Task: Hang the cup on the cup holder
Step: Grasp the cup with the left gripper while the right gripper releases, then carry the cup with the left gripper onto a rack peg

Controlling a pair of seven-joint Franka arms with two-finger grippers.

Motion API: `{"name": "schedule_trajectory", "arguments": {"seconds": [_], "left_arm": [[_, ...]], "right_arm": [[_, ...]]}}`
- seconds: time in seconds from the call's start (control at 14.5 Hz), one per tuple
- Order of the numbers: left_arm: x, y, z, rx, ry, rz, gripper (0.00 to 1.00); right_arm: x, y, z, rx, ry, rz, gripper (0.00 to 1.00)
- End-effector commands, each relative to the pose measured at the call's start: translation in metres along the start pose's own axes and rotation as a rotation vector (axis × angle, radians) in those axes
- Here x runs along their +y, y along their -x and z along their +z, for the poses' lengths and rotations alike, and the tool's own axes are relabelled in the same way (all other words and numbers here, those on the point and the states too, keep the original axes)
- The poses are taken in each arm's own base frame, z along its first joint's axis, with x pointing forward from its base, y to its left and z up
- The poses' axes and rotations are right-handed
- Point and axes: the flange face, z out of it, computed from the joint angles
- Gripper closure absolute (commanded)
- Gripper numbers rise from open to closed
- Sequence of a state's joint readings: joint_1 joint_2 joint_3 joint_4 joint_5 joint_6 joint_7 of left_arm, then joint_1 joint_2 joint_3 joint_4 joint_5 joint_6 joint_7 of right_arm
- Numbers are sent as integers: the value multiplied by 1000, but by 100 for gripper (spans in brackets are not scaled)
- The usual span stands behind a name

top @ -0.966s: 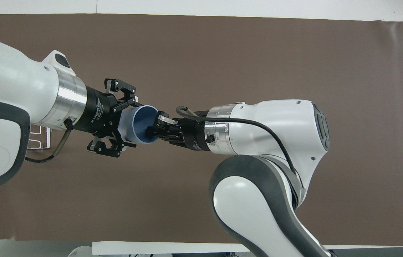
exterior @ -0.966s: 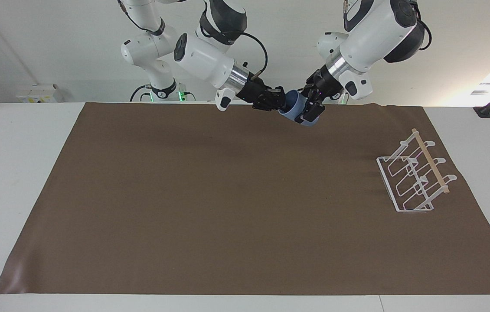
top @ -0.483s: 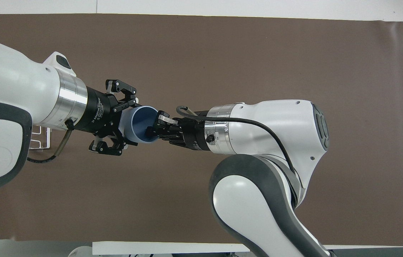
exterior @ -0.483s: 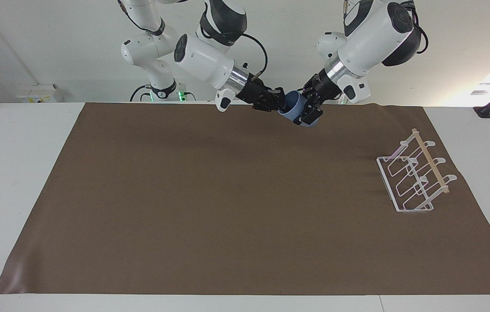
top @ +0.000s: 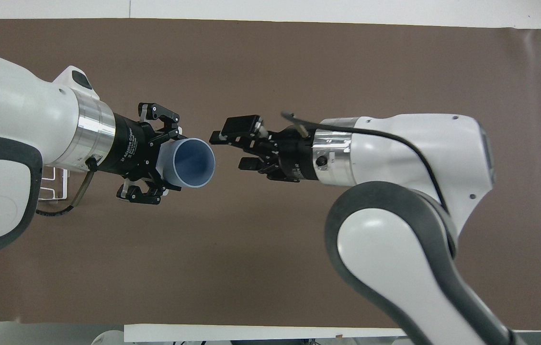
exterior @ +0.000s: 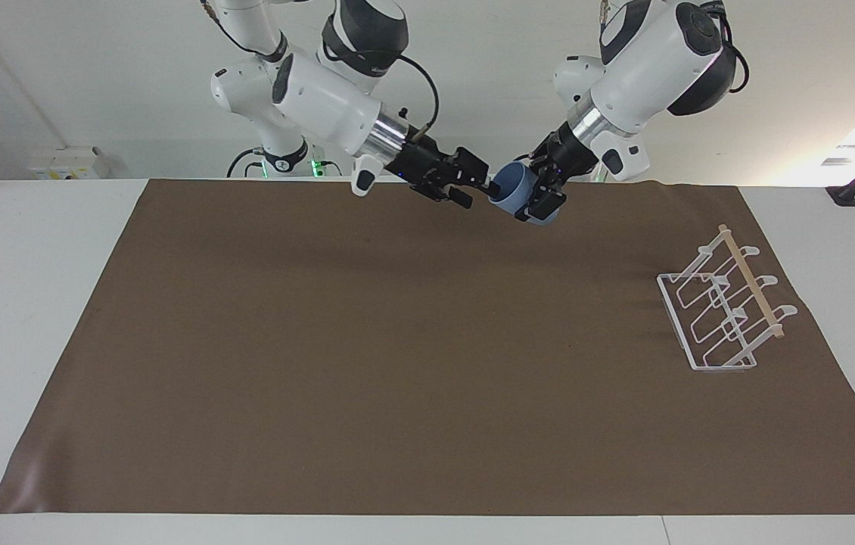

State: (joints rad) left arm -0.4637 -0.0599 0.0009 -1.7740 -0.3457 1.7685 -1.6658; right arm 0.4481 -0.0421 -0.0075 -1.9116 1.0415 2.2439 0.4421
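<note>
The light-blue cup (exterior: 509,188) hangs in the air on its side, its open mouth toward my right gripper; it also shows in the overhead view (top: 190,164). My left gripper (exterior: 538,191) is shut on the cup's body and base (top: 165,160), over the middle of the mat. My right gripper (exterior: 477,189) is open and empty, a short gap from the cup's rim (top: 232,147). The white wire cup holder (exterior: 722,310) with its wooden rod stands on the mat toward the left arm's end; in the overhead view only a corner of the holder (top: 55,184) shows under the left arm.
A brown mat (exterior: 397,363) covers most of the white table (exterior: 19,303). A black clamp (exterior: 851,193) sits at the table's left-arm end, nearer the robots than the holder.
My right gripper let go of the cup's rim, opened and drew back toward its own side. The left gripper keeps the cup, nearly still.
</note>
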Motion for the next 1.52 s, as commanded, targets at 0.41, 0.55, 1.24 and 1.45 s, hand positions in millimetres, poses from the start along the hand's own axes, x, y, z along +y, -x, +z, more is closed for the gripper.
{"name": "schedule_trajectory", "arguments": {"seconds": [0.41,0.55,1.24,1.45], "left_arm": [[27,-119,25,890,-227,246,100],[40,-142,45,1134,-334,284,100],[73,-212,140,1870,-399,190,100],[68,-232,149,1920,-376,107,100]], "right_arm": [[61,-87,-194,212,691,-314,0],[55,-87,-227,214,864,-331,0],[68,-91,-301,90,1074,-337,0],[70,-87,-293,69,1077,-341,0]]}}
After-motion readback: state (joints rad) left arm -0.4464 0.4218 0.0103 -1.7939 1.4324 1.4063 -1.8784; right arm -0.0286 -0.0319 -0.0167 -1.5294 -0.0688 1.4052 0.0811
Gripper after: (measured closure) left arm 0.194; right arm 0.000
